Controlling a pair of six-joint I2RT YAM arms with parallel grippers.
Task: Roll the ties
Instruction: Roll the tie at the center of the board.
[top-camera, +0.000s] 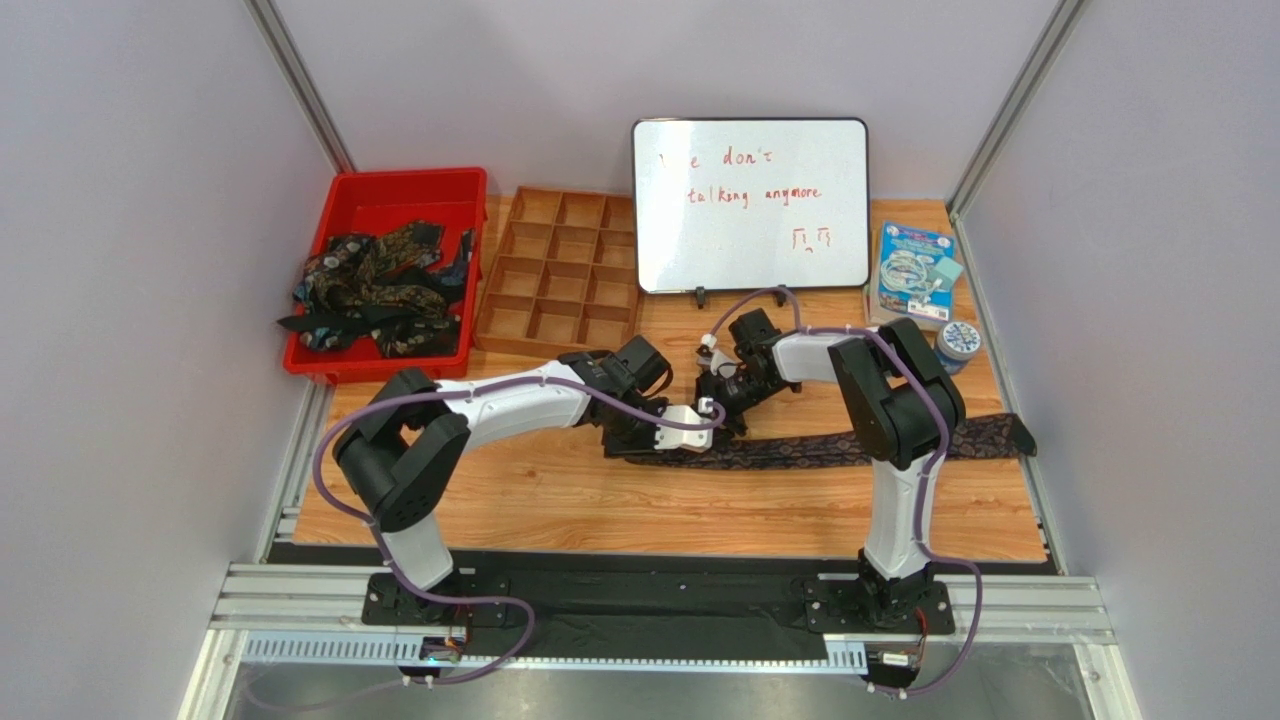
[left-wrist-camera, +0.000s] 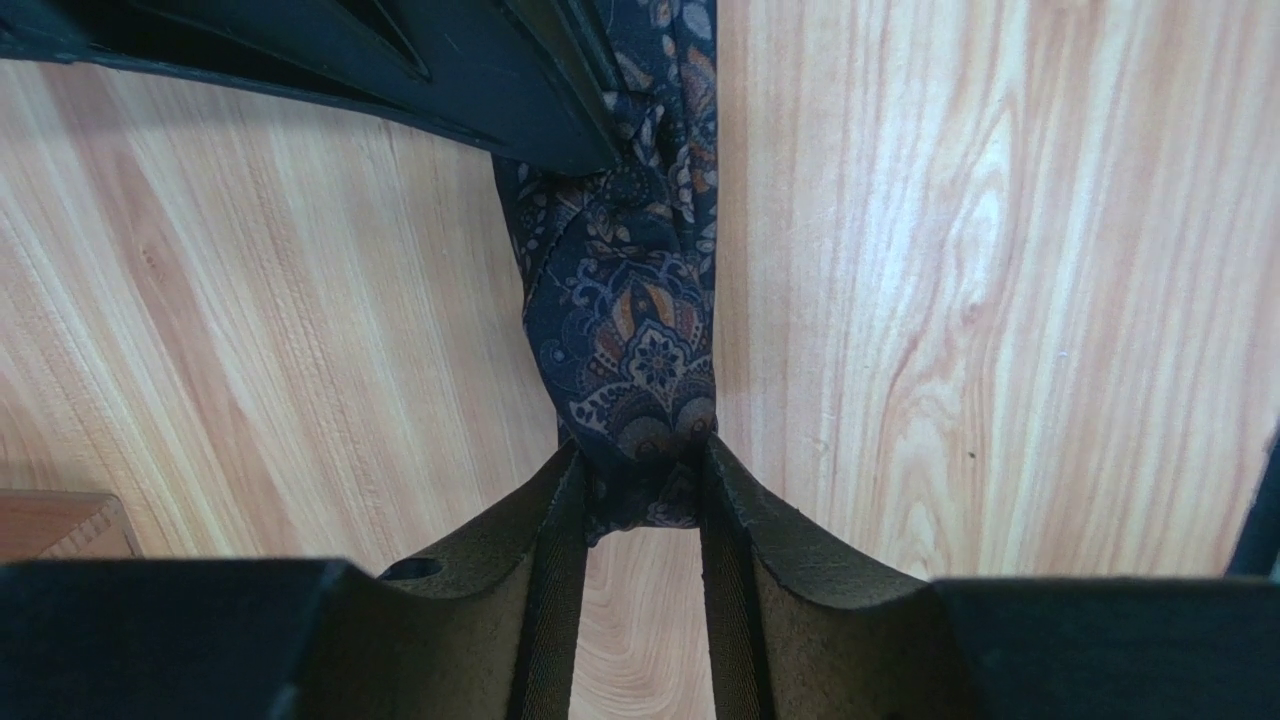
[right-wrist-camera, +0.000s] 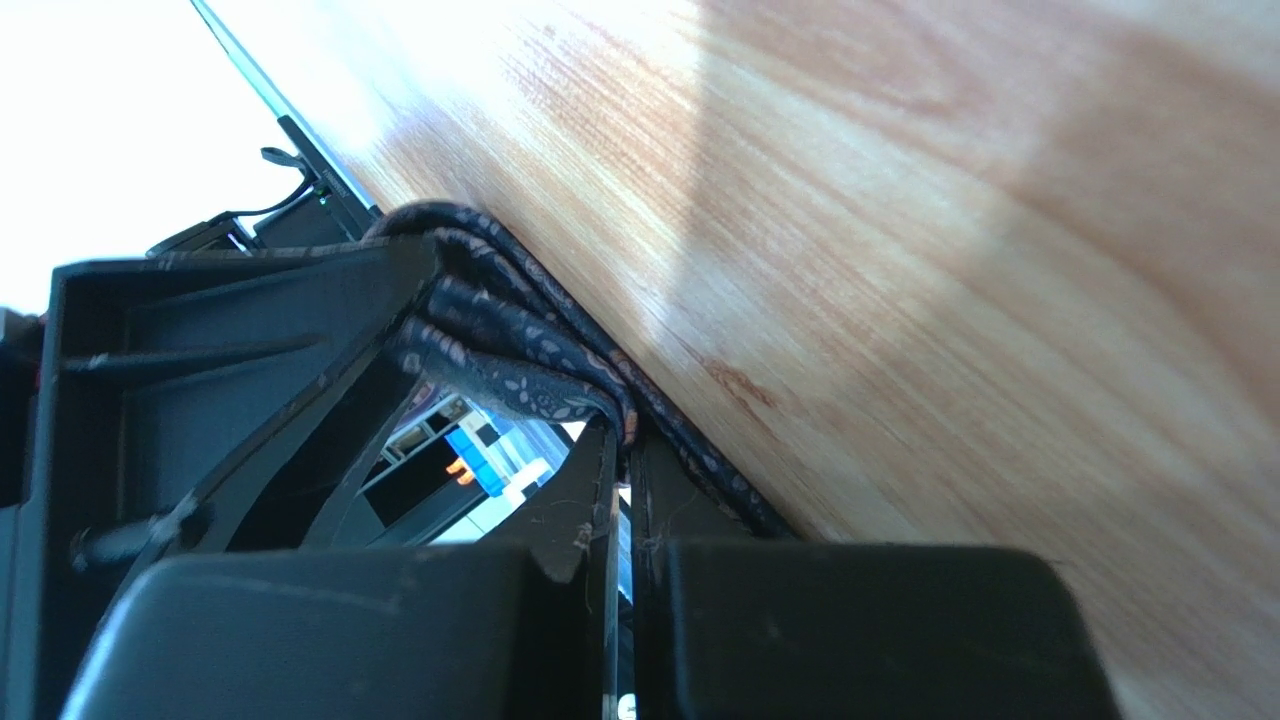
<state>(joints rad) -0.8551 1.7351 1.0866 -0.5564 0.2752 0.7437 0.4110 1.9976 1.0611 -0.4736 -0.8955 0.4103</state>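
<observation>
Low over the tabletop (top-camera: 526, 510), arms angled inward, left pincer (left-wrist-camera: 642, 465) and right pincer (right-wrist-camera: 624, 443) both clamping the tie (left-wrist-camera: 631, 300).

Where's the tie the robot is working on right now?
In the top view the tie lies along the table, right of centre, before the whiteboard, both arms' fingers pinching its left end.
</observation>
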